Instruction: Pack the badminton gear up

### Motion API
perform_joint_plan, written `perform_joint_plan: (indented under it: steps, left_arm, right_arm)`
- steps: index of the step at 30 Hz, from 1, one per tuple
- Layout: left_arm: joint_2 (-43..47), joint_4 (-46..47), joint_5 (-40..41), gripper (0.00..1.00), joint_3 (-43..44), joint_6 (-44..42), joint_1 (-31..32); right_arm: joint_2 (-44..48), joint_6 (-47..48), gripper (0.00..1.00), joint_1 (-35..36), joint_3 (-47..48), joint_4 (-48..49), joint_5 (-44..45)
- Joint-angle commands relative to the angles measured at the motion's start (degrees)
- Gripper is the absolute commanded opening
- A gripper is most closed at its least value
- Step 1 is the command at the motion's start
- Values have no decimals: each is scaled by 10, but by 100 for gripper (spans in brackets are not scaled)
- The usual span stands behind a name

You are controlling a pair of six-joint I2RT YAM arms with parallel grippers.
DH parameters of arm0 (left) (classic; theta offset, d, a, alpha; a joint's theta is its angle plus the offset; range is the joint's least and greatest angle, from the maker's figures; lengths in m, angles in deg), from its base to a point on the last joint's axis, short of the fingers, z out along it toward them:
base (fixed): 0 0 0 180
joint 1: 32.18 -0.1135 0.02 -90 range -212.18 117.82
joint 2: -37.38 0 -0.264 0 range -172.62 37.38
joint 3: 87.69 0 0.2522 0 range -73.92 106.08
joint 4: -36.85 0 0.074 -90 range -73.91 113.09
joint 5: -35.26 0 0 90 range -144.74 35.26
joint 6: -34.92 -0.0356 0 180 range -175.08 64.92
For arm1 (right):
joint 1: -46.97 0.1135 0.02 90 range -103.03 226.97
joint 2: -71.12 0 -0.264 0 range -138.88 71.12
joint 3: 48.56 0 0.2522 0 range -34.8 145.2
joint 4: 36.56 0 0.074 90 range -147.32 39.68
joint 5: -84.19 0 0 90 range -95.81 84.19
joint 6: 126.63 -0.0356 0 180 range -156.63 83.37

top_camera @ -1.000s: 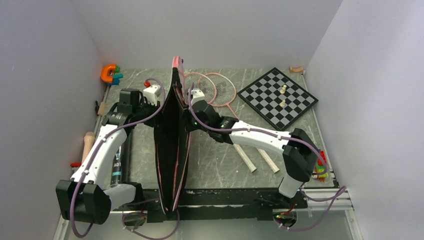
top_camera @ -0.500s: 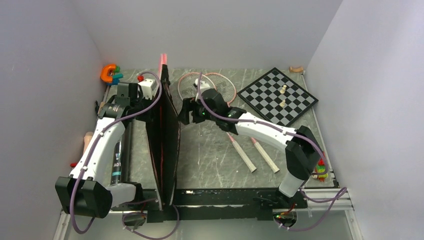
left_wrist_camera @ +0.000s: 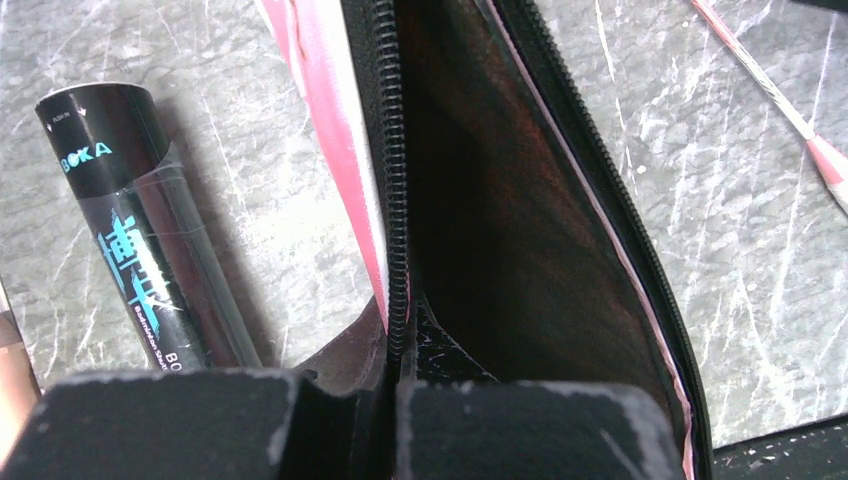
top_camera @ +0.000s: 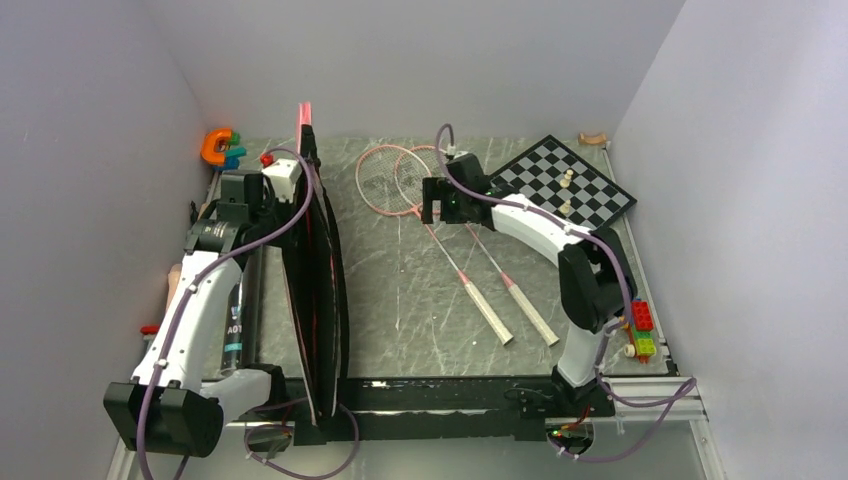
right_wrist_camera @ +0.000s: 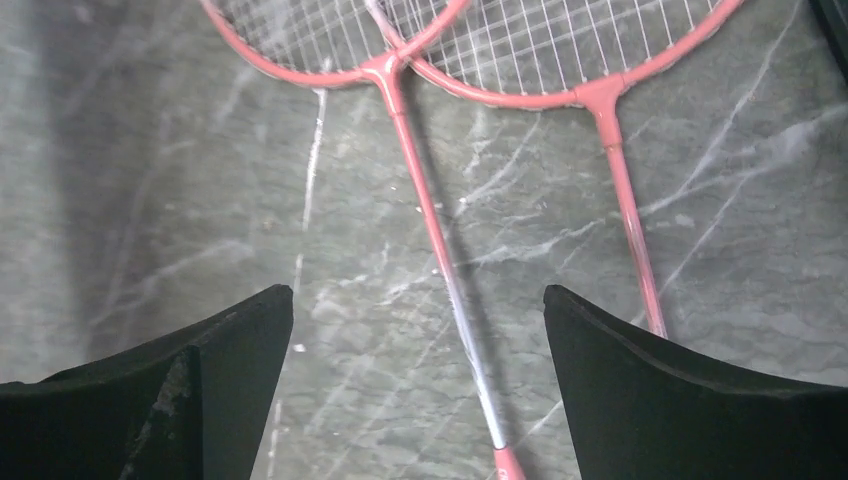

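Observation:
The pink racket bag (top_camera: 318,300) stands on its long edge at the left, unzipped, its dark inside (left_wrist_camera: 510,230) showing. My left gripper (top_camera: 297,205) (left_wrist_camera: 392,385) is shut on the bag's zipper edge near the top. Two pink-framed rackets (top_camera: 400,178) lie flat on the table, white handles toward me. My right gripper (top_camera: 432,203) (right_wrist_camera: 418,330) hovers open just above their shafts; one shaft (right_wrist_camera: 430,230) runs between the fingers, untouched. The dark tube (left_wrist_camera: 140,230) (top_camera: 234,335) lies left of the bag, under my left arm. No shuttlecocks are in view.
A chessboard (top_camera: 555,195) with pale pieces sits at the back right, close behind my right wrist. An orange C-shaped toy (top_camera: 215,147) lies in the back left corner. Coloured bricks (top_camera: 640,330) rest by the right edge. White walls close in three sides.
My right gripper let go of the bag's edge, opened wide and swung back and right over the rackets. The bag, held by my left gripper, shifted left and narrowed.

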Motion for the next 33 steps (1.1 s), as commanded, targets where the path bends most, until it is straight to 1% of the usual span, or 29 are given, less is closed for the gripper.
perform_joint_plan:
  steps: [1,2,4,5,6,8,9,10,13,17,21,24,27,33]
  left_arm:
    - [24,23,-55,0,-9,-7,-18]
    - [23,20,-64,0,-10,-8,-21]
    - [23,18,-82,0,-10,-11,-30]
    - [23,17,-90,0,-10,-15,-33]
    - [23,15,-98,0,-10,-18,-34]
    - [25,15,-102,0,-10,-23,-36]
    - [25,14,-102,0,-10,-26,-37]
    - [24,12,-101,0,-9,-28,-36]
    - [24,13,-104,0,-11,-30,-37]
    - [24,16,-112,0,-13,-30,-38]
    - [27,16,-99,0,-14,-31,-38]
    - [28,15,-96,0,-13,-33,-38]
    - [31,19,-75,0,-15,-27,-38]
    - [34,29,-43,0,-26,-16,-38]
  right_arm:
    - [-30,25,97,11,47,-60,92]
    - [-35,4,92,4,47,-57,82]
    - [-57,-17,85,-12,59,-67,26]
    - [-66,-19,79,-14,68,-75,8]
    - [-70,-14,70,-14,72,-81,4]
    - [-65,2,58,-5,56,-67,35]
    - [-59,13,57,1,44,-54,49]
    - [-57,22,58,7,33,-45,64]
    - [-67,41,65,19,27,-44,96]
    - [-78,52,73,23,9,-20,98]
    - [-91,58,76,29,-1,-4,94]
    - [-107,64,76,39,4,-6,111]
    - [-121,69,76,46,6,-5,124]
    - [-128,73,70,62,-13,12,152]
